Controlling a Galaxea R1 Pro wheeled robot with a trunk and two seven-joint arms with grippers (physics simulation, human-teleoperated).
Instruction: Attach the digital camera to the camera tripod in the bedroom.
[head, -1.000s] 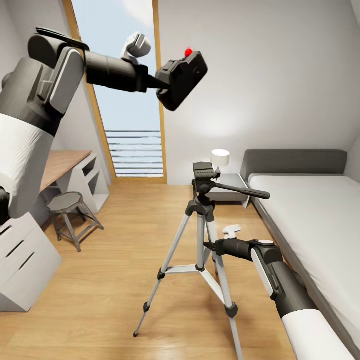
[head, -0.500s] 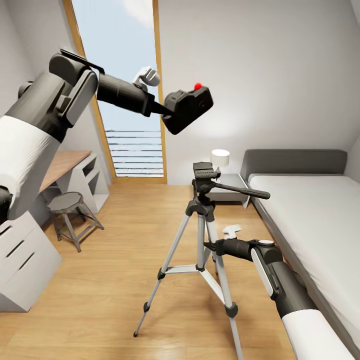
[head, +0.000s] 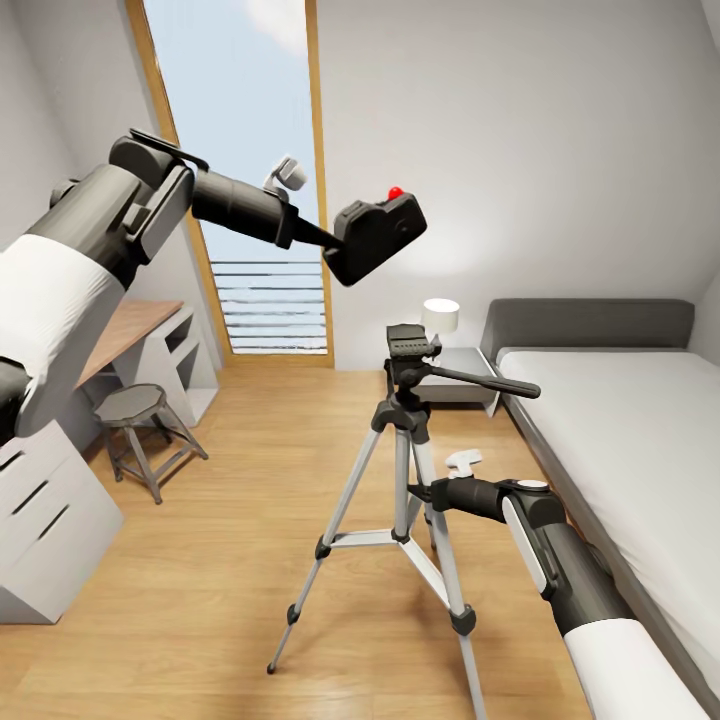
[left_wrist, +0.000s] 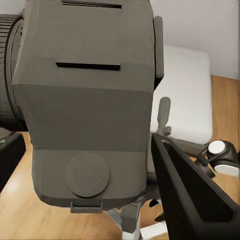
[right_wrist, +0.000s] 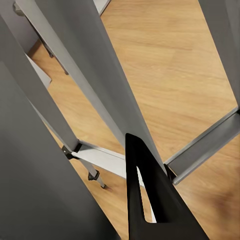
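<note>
The left gripper (head: 330, 238) clamps the digital camera (head: 377, 236) above the camera tripod (head: 405, 455) head (for mounting); the right gripper (head: 420, 492) grips a leg, steadying it

Head view: left gripper (head: 330, 243) fingers hidden behind digital camera (head: 375, 236); contact surfaces not visible. Right gripper (head: 418, 492) tips masked by camera tripod (head: 405, 440) legs; whether they touch the legs is undeterminable. Left wrist view: camera body cut off by frame edges. Right wrist view: one finger (right_wrist: 150, 200) visible, tripod legs cropped.
</note>
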